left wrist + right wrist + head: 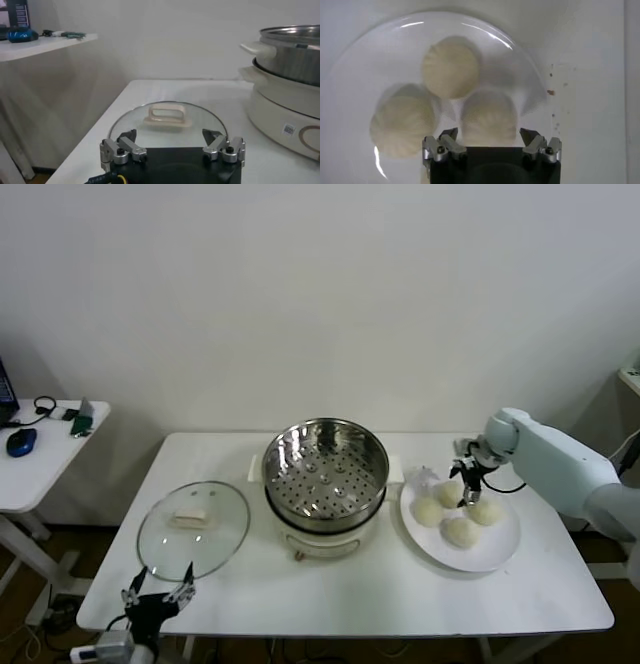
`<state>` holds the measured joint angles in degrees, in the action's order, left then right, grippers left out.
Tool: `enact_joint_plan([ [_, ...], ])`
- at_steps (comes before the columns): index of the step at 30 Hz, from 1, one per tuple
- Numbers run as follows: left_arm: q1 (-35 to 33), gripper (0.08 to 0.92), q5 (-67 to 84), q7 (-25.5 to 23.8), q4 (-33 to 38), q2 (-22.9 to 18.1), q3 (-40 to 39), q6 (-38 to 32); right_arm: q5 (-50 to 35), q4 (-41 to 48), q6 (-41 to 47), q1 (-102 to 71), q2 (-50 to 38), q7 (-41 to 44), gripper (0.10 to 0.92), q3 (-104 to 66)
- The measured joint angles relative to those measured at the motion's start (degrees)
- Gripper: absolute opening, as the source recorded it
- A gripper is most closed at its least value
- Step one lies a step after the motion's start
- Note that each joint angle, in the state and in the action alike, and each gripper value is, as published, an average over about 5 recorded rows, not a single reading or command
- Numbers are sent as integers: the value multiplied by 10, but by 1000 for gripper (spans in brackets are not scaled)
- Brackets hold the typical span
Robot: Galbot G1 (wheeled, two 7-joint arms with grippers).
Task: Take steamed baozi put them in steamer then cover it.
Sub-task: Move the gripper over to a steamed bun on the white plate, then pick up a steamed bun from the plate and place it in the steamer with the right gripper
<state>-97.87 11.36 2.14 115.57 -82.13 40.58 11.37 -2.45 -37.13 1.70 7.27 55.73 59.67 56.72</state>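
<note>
Several cream-white baozi lie on a white plate at the table's right. My right gripper hangs low over them, open. In the right wrist view its jaws straddle one baozi with a small gap on each side, and two more baozi lie beyond on the plate. The shiny steamer stands uncovered mid-table with its perforated tray bare. The glass cover lies flat to its left. My left gripper waits open at the front left edge, just short of the cover.
A side table with a mouse and small items stands at the far left. The steamer's white base rises close to the cover. The white wall runs behind the table.
</note>
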Motion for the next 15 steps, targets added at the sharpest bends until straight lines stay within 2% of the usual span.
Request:
enact_joint_plan([
  [4,1,823,-1,0,0,-1,0,0,2,6,-1,0,5,1,707,-3],
  [15,2,823,-2,0,3,-3,-2,0,-18,-15,-18,38,-3,15,704,31],
])
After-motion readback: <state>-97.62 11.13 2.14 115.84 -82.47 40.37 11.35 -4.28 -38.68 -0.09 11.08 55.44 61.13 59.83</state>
